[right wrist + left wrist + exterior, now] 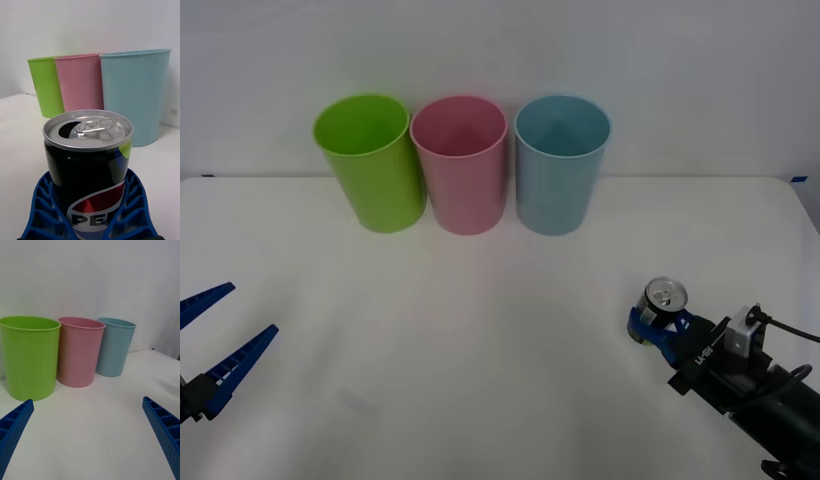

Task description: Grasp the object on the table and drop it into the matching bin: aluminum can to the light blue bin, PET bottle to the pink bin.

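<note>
The aluminum can [666, 297], dark with a silver pull-tab top, is held upright above the right side of the white table [480, 360]. My right gripper [649, 324] is shut on it, its blue ribbed fingers [37, 210] curving round both sides of the can [88, 165]. Beyond it at the table's back stand the light blue bin [560, 185] and, to its left, the pink bin [464, 180]; the right wrist view has the pink bin straight behind the can, the light blue bin to the right of it. My left gripper [246, 312] hovers open at the left edge.
A lime green bin [373, 170] stands left of the pink one, the three touching in a row against the white wall. The left wrist view faces the green bin [28, 356], pink bin [78, 352] and light blue bin [114, 348] across bare tabletop.
</note>
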### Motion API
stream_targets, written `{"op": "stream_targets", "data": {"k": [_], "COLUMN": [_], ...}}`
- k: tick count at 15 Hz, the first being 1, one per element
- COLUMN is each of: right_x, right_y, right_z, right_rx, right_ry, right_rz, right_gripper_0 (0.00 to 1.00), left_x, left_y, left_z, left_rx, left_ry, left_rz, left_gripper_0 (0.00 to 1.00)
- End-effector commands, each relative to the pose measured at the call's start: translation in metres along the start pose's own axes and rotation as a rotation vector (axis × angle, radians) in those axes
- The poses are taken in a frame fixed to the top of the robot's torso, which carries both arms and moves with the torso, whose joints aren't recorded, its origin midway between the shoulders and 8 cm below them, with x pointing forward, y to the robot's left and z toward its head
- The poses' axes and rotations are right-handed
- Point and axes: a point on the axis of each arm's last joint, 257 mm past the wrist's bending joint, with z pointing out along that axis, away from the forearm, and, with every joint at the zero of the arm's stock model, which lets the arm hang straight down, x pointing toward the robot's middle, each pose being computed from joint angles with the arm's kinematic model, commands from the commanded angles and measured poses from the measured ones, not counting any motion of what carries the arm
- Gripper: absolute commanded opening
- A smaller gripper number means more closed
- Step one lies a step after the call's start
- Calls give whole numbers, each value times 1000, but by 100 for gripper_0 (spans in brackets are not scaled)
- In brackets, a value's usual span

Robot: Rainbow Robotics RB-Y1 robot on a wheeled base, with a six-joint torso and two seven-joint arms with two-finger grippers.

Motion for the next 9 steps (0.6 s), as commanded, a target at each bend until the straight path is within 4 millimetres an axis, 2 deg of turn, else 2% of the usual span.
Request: {"op": "stream_targets", "data": {"k": [1,6,9], "right_x": [-35,-95,-124], "right_y": [7,21,20], "right_z": [2,25,45], "right_rx": [-2,-49,-73], "right_ry": [-26,-81,-113], "right_rz": [31,106,114], "right_gripper_0": [0,0,0], "left_x": [0,0,0], "left_y": [0,0,0], "left_z": [0,0,0], "left_rx": [0,0,0], "left_ry": [0,0,0], "left_rz": [0,0,0], "left_gripper_0": [100,100,100]}}
